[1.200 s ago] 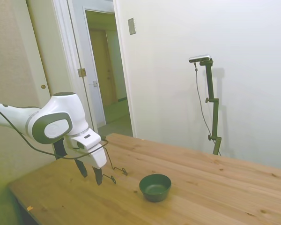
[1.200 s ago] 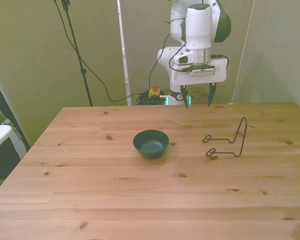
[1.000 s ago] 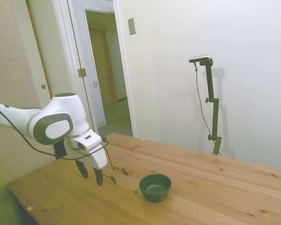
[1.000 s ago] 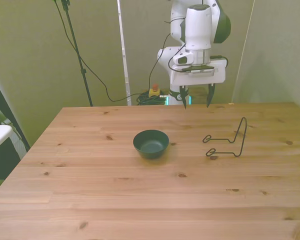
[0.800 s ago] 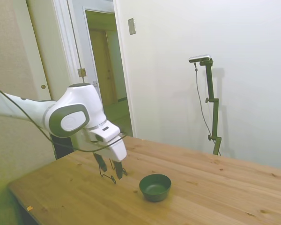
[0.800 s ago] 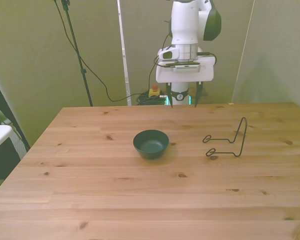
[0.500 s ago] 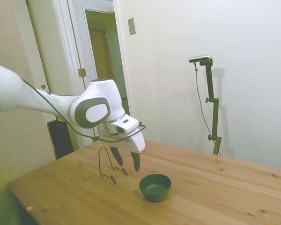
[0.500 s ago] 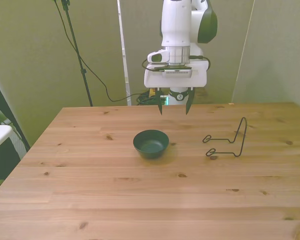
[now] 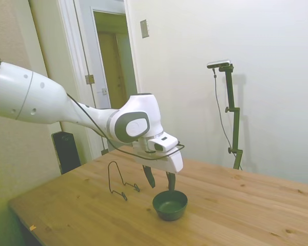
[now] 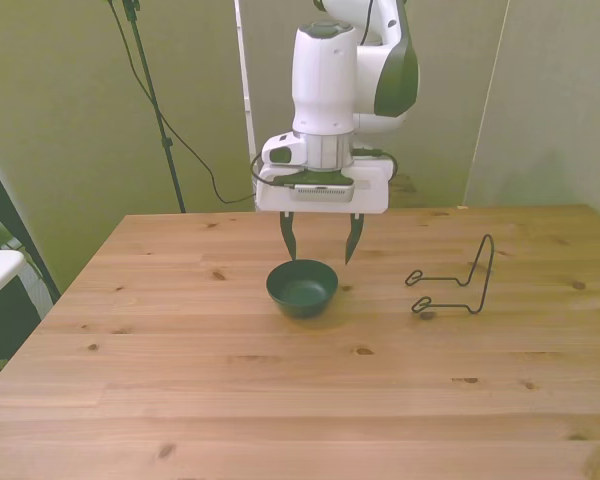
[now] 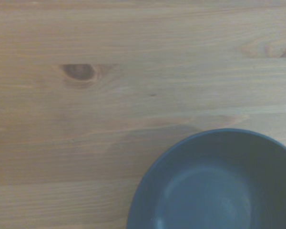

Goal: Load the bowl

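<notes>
You had the gripper (image 10: 321, 242) hanging just above the table (image 10: 300, 400) with its two fingers spread wide and nothing between them, above the bowl's right rim in the front view. The bowl (image 10: 302, 287) stood upright near the middle of the table, well apart from the wire rack (image 10: 458, 280) on the front view's right, and in the wrist view only part of its dark inside (image 11: 214, 183) showed against bare wood. Your coming move looked to turn on that offset: the bowl lay slightly to the left of the fingers in the front view and below them, so a short shift that way and descent should have put a finger over the rim.
</notes>
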